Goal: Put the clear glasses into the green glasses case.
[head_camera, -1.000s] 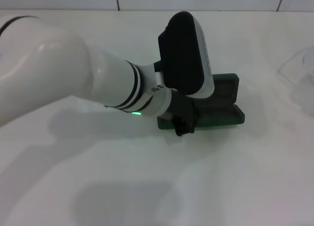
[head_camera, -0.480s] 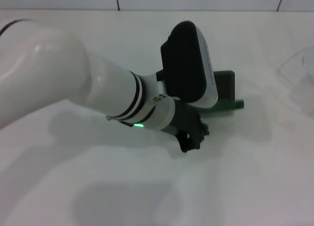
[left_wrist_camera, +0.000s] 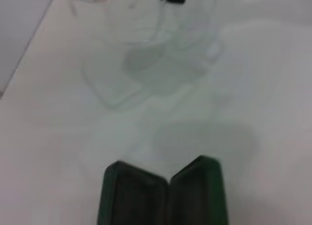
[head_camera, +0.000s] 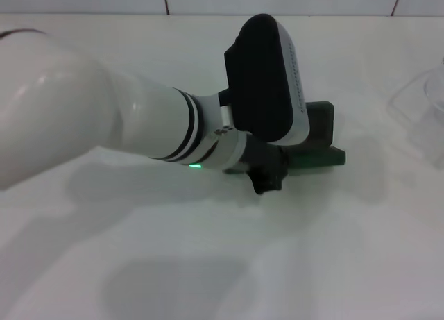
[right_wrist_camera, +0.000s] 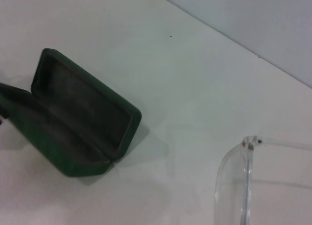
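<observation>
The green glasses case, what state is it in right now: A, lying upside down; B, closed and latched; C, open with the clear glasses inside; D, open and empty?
D: the green glasses case stands open with only bare dark lining showing, and the clear glasses are apart from it, held above the table by the right gripper.

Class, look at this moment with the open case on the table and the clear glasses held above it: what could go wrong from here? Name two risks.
1. The left hand sits right at the green glasses case, which lies open and unsecured on the table; a nudge might shift or shut it.
2. The clear glasses are held above the table by the right gripper, near the head view's edge, and are transparent against the pale table, so they may miss the case.
</observation>
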You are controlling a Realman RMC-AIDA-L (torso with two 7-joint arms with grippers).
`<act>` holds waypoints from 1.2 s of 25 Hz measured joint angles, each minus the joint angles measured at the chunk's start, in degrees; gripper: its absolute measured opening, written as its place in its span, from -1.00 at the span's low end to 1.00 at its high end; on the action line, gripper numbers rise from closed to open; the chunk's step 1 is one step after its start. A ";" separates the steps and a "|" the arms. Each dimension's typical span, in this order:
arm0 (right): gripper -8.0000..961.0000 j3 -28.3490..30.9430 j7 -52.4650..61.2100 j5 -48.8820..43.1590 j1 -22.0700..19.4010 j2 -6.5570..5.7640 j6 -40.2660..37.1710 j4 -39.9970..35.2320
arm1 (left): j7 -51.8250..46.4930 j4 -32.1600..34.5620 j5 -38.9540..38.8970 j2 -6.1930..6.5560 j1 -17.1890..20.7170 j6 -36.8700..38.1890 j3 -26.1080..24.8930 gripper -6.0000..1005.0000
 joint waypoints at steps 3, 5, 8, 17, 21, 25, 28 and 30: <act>-0.85 0.00 0.00 0.02 -0.11 0.02 -0.04 -0.01 | -0.16 -1.77 0.90 0.02 0.11 -3.87 1.22 -0.90; -0.85 0.00 0.00 0.02 -0.20 0.01 -0.06 -0.02 | -0.15 -1.96 0.94 0.04 0.12 -4.47 1.33 -0.90; -0.85 0.00 0.03 0.02 -0.23 0.01 -0.08 -0.01 | -0.13 -2.18 0.97 0.04 0.14 -5.71 1.35 -0.90; -0.85 0.00 0.08 0.03 0.23 0.03 -0.08 -0.01 | 0.06 -4.25 0.92 -0.06 -0.01 -8.42 1.46 -0.90; -0.85 0.00 0.09 0.03 0.45 -0.03 -0.08 0.25 | -0.03 -5.57 0.73 -0.06 -0.40 -8.80 2.56 -0.90; -0.85 0.00 0.09 0.02 0.63 -0.02 0.00 0.47 | -0.11 -5.68 0.70 -0.13 -0.31 -8.98 3.40 -0.90; -0.85 0.00 0.09 0.02 0.70 -0.01 0.09 0.48 | -0.35 -5.59 0.40 -0.13 -0.21 -8.98 4.11 -0.90; -0.85 0.00 0.09 0.02 0.70 0.00 0.10 0.50 | -0.41 -5.39 -0.24 -0.13 -0.11 -8.82 4.37 -0.90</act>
